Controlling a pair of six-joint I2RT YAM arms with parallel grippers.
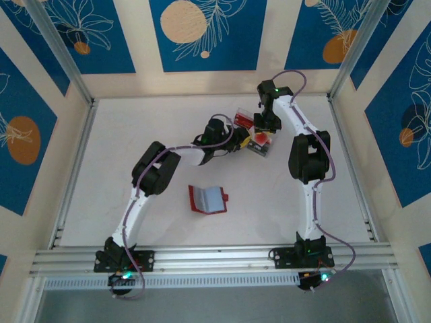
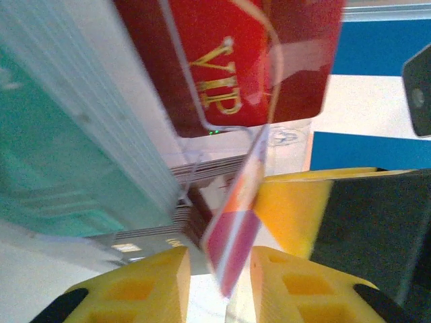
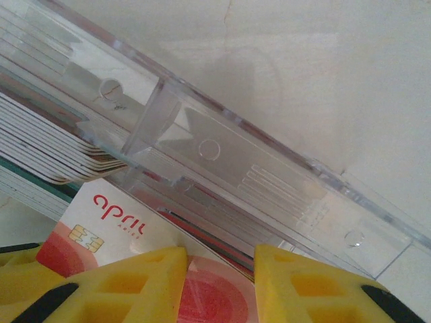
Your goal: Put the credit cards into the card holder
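The card holder [image 1: 207, 199] lies open on the table, red with pale pockets, well short of both grippers. The credit cards stand in a clear plastic box [image 1: 258, 139]: a red VIP card [image 2: 249, 60], a teal card [image 2: 54, 155] and a stack [image 3: 47, 148]. My left gripper [image 2: 219, 286] is at the box, jaws apart, with a pink-and-orange card [image 2: 236, 232] edge-on between the fingers and a gap on each side. My right gripper [image 3: 219, 282] hangs over the box's far side, jaws apart above a white-and-red "april" card [image 3: 114, 219].
The clear box's wall [image 3: 222, 161] runs diagonally close in front of the right fingers. A yellow finger of the right gripper [image 2: 293, 205] sits just right of the pink card. Metal rails [image 1: 202, 259] edge the table at the front and sides.
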